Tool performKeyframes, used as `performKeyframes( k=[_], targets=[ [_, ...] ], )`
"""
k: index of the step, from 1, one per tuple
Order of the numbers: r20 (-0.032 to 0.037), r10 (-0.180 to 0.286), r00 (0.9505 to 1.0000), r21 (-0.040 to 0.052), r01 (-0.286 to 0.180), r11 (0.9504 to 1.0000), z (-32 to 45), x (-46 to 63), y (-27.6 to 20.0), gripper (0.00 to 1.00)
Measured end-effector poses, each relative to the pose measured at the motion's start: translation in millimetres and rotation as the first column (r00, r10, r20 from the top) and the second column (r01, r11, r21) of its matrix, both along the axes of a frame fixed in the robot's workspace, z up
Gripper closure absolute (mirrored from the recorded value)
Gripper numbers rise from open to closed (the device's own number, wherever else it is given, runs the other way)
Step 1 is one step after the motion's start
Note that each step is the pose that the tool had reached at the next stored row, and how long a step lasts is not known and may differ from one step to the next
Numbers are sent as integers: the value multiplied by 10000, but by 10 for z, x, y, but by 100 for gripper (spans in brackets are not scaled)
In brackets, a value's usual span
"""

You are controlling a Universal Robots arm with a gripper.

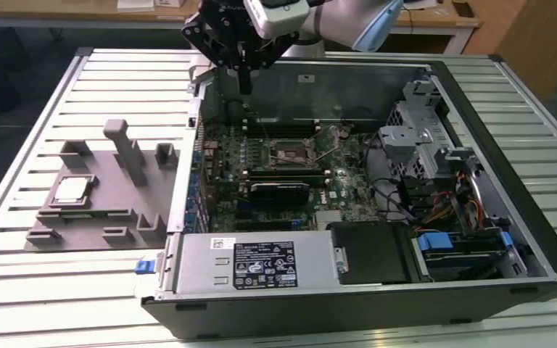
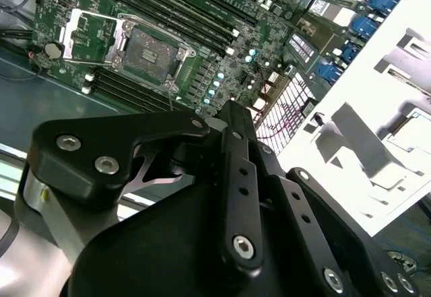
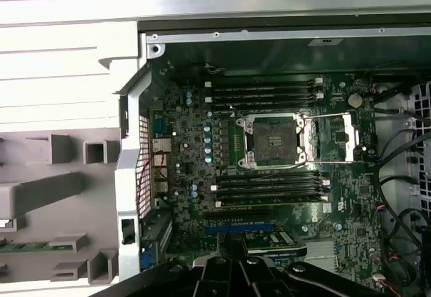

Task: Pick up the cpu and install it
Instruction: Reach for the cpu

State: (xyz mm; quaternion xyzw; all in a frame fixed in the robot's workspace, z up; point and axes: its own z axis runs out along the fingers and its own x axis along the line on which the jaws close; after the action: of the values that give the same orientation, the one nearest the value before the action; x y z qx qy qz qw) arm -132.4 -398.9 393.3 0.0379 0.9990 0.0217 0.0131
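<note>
In the exterior view the cpu (image 1: 70, 190), a small silver square chip, lies flat on the grey fixture tray (image 1: 85, 217) at the exterior view's left of the open computer case. The black socket (image 1: 293, 154) on the green motherboard has nothing in it, and its metal load plate (image 3: 333, 139) is swung open beside the socket (image 3: 273, 140). My gripper (image 1: 246, 88) hangs high over the case's far wall, well above the motherboard and far from the cpu. Its fingers look shut together with nothing between them. The gripper (image 3: 231, 263) also shows in the first wrist view.
The open tower case (image 1: 356, 290) lies on a slatted metal table (image 1: 27, 290). A power supply (image 1: 259, 264), drive cage (image 1: 434, 152) and loose cables (image 1: 443, 206) fill the near and right parts of the case. Upright posts (image 1: 124, 148) rise from the fixture tray near the cpu.
</note>
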Motion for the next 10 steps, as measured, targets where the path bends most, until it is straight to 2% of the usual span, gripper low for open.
performKeyframes(
  k=[10],
  targets=[
    [0, 0, 10000, -1, 0, 10000, 0, -87, 0, 89]
  ],
)
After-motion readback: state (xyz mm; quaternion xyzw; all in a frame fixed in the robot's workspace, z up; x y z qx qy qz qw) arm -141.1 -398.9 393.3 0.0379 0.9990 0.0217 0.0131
